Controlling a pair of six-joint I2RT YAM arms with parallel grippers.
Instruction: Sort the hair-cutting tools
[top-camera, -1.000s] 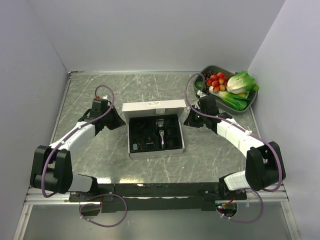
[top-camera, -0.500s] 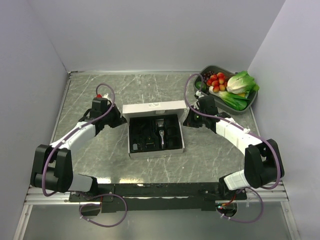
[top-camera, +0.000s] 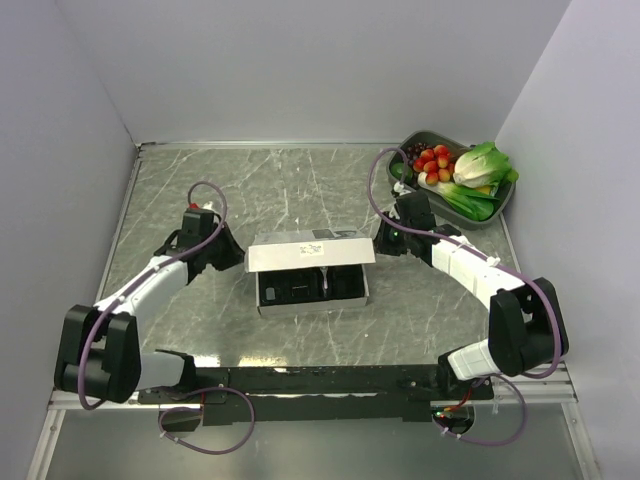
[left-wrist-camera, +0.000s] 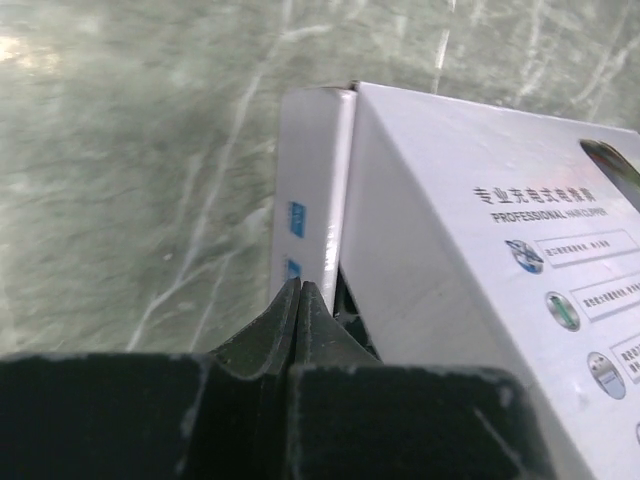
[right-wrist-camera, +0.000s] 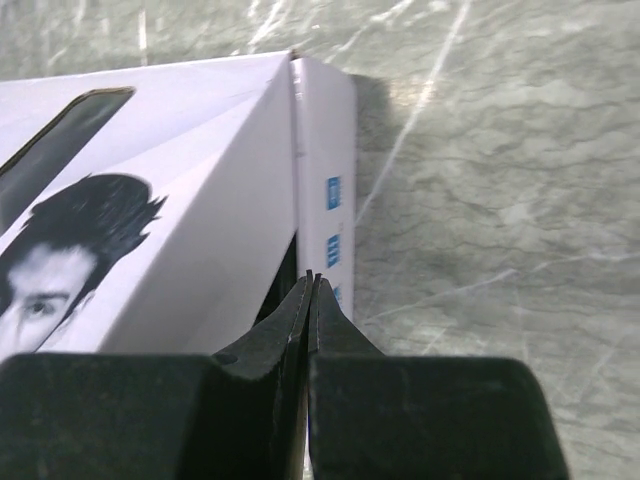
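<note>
Tilted box lid (top-camera: 310, 252) overhangs clipper (top-camera: 325, 283), tray (top-camera: 347, 289) rear; front open.

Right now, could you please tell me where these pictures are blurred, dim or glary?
Top external view: mostly even light, sharp, small glare patches on the table's front edge, left of centre. Left wrist view: the left claw is dark and soft, the table is blurred, and the print on the white box is readable. Right wrist view: the right claw is dark, and the printed face is fairly sharp.
</note>
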